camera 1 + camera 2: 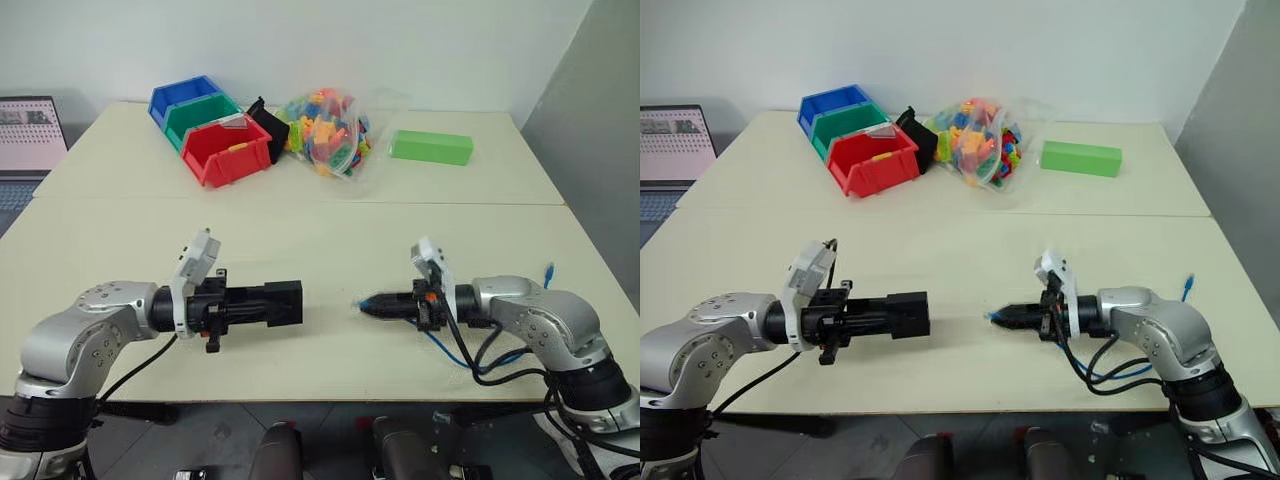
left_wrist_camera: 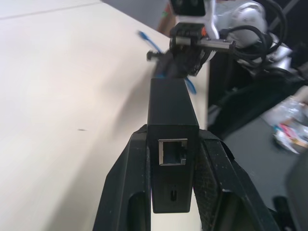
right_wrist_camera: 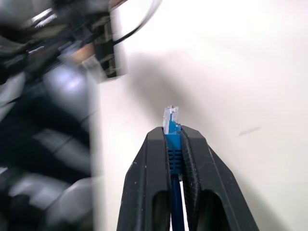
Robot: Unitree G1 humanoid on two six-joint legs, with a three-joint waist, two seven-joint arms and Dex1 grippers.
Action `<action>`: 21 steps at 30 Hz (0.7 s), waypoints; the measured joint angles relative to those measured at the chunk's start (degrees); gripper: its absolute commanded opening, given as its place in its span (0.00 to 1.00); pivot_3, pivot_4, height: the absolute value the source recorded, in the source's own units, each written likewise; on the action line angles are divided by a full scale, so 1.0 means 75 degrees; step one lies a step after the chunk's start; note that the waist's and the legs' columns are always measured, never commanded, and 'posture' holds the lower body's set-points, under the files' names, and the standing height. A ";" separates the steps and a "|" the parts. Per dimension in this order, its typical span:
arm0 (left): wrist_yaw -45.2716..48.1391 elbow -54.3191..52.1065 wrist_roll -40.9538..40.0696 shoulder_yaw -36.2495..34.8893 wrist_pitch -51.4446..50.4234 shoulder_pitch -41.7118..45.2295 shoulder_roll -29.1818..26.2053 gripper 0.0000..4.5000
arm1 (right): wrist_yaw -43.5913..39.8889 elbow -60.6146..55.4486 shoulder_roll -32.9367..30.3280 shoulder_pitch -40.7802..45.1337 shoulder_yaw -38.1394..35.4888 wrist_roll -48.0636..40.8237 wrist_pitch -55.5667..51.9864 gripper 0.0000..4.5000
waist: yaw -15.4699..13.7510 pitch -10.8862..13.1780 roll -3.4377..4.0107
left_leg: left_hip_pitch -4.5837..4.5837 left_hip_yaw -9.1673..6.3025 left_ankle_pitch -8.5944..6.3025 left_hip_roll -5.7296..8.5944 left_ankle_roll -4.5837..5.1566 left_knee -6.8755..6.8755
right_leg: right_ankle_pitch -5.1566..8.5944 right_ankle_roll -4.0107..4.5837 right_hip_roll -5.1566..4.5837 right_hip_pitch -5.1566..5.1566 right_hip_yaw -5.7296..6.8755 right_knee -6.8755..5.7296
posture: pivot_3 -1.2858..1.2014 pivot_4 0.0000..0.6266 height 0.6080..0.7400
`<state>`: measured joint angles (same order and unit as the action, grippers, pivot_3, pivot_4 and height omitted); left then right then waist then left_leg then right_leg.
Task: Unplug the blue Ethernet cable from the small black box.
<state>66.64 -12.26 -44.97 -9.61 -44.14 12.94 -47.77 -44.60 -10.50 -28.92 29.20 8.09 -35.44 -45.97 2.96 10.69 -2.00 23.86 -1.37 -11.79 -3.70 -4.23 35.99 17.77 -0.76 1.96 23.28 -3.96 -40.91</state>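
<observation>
Plug out of the port; box and cable held apart, end to end across the bench

Held clamped in the left gripper (image 1: pixel 285 303): the small black box (image 1: pixel 278 303), lying level with its long axis running 9-to-3 across the head view, free end aimed at 3 o'clock. Seen from the left wrist, an empty port on the box's near face. Pinched tight in the right gripper (image 3: pixel 172 144): the blue Ethernet cable (image 3: pixel 174 149), just behind its clear plug, tip poking past the fingertips toward 9 o'clock. Open bench (image 1: pixel 330 250) between plug and box, nothing touching. Cable slack trailing off at 4 o'clock under the right arm. Judged unplugged already; only setting down left.
</observation>
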 measured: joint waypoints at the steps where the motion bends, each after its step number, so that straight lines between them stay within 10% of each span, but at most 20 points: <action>1: -0.0149 0.0092 0.0068 -0.0004 0.0054 0.0007 0.0048 0.18 | 0.0364 0.0278 0.0157 0.0230 -0.0020 0.0369 0.0327 0.01 | 0.0016 0.0000 0.0001 | 0.0000 0.0000 0.0000 0.0000 0.0000 0.0000 | 0.0000 0.0000 0.0000 0.0000 -0.0001 -0.0001 | 0.52 0.24 1.00; 7: -0.0752 0.0259 0.0660 0.0063 0.0590 0.0176 0.0447 0.18 | 0.3051 0.3459 0.1078 0.1758 0.0180 0.3105 0.2171 0.01 | 0.0009 0.0000 -0.0001 | 0.0016 0.0006 0.0000 0.0006 -0.0001 -0.0006 | -0.0018 0.0038 -0.0008 0.0005 -0.0012 0.0010 | 0.52 0.24 1.00; 12: -0.1011 0.0252 0.0924 0.0130 0.0813 0.0185 0.0658 0.18 | 0.3777 0.5223 0.1551 0.2082 0.0198 0.3931 0.2881 0.31 | 0.0003 0.0001 0.0000 | 0.0021 0.0013 0.0000 0.0006 -0.0002 -0.0010 | -0.0021 0.0044 -0.0011 0.0007 -0.0014 0.0015 | 0.52 0.24 1.00; 21: -0.2944 0.1254 0.2301 0.0055 0.2289 0.0745 0.1777 0.18 | 0.1966 0.2338 0.0765 0.1357 0.0152 0.3317 0.2304 0.80 | -0.0061 0.0009 0.0015 | 0.0020 0.0001 0.0000 0.0006 -0.0001 -0.0007 | -0.0019 0.0039 -0.0010 0.0007 -0.0004 0.0004 | 0.52 0.24 1.00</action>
<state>44.57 -2.86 -27.71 -9.20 -26.98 18.53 -34.45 -29.86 7.04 -23.19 39.38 9.23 -10.57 -28.69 2.51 10.76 -1.89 24.01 -1.36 -11.79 -3.66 -4.24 35.94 17.63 -0.47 1.88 23.34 -3.99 -40.88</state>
